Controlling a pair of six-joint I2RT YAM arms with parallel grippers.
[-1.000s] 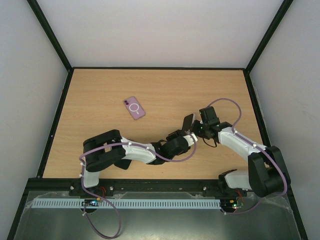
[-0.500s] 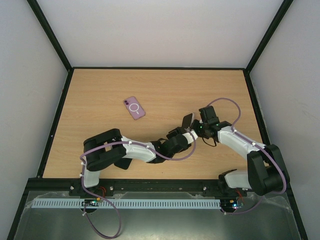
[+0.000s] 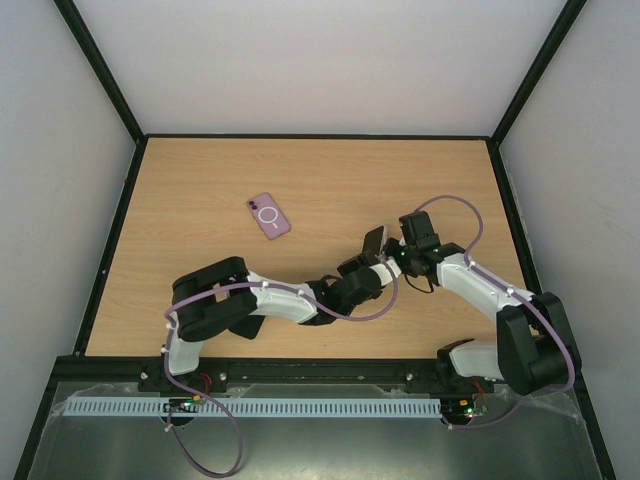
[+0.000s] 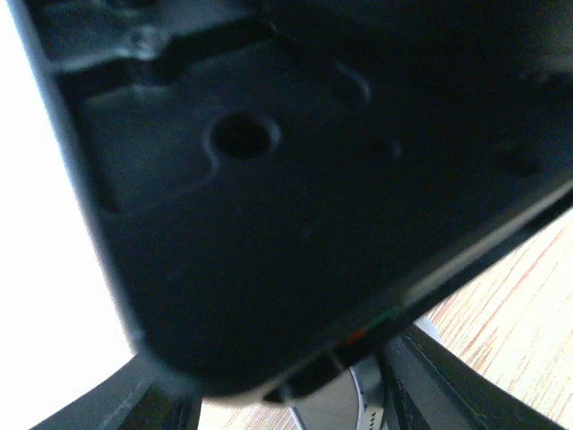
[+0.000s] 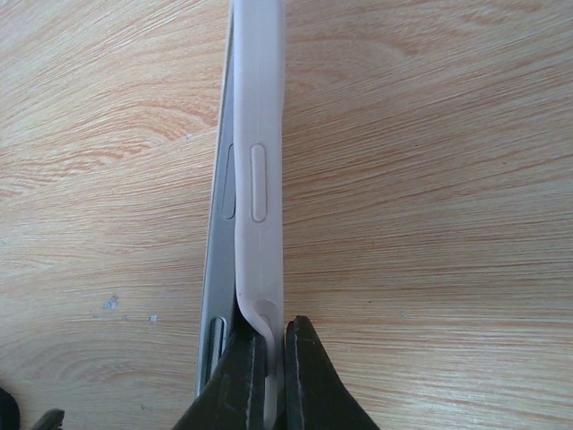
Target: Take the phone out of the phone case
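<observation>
The left arm has edged closer to the white phone case (image 5: 260,179), held on edge to the right of, and nearer than, the purple case (image 3: 268,215) on the counter (image 3: 200,180). The phone (image 5: 218,269) gapes from one side. The right gripper's (image 5: 271,340) jaws pinch the case lip; the left gripper's (image 3: 360,270) jaws are about half open; whether they are closing I cannot tell. Keep the pinch firm and peel steadily, without twisting.

The overhead view is bright and evenly lit from above, sharp throughout, with only soft, faint shadows on the wooden surface (image 3: 200,180). The left wrist view is badly out of focus, mostly near-black, with a blown-out white patch on its left. The right wrist view shows crisp wood grain, while its fingers (image 5: 309,385) are dark.
</observation>
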